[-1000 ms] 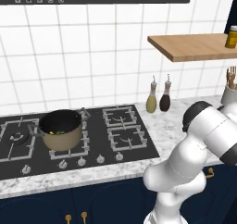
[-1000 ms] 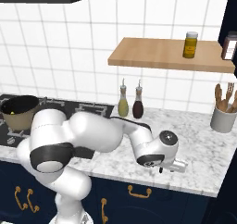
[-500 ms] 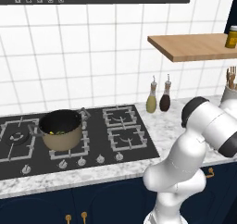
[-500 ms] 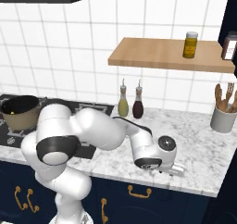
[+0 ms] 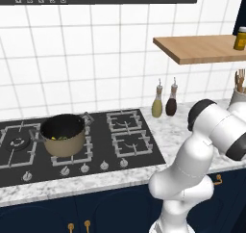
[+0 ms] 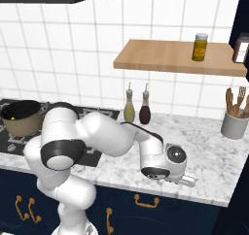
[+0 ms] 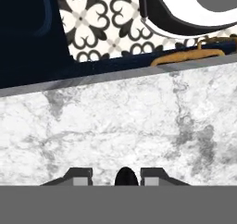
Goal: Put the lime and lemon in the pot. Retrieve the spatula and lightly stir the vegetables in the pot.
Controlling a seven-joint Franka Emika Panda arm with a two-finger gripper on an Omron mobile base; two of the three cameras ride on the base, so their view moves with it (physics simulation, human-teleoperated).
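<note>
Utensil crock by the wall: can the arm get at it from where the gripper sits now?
Probably yes: the gripper hangs low at the counter's front edge, and bare marble lies between it and the crock. It must lift and turn first.

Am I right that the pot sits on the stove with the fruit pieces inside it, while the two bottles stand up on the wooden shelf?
Not quite. The pot does sit on the stove with the fruit pieces inside it, but the two bottles stand on the marble counter against the tiled wall, below the wooden shelf. The left base view and the right base view both show this.
</note>
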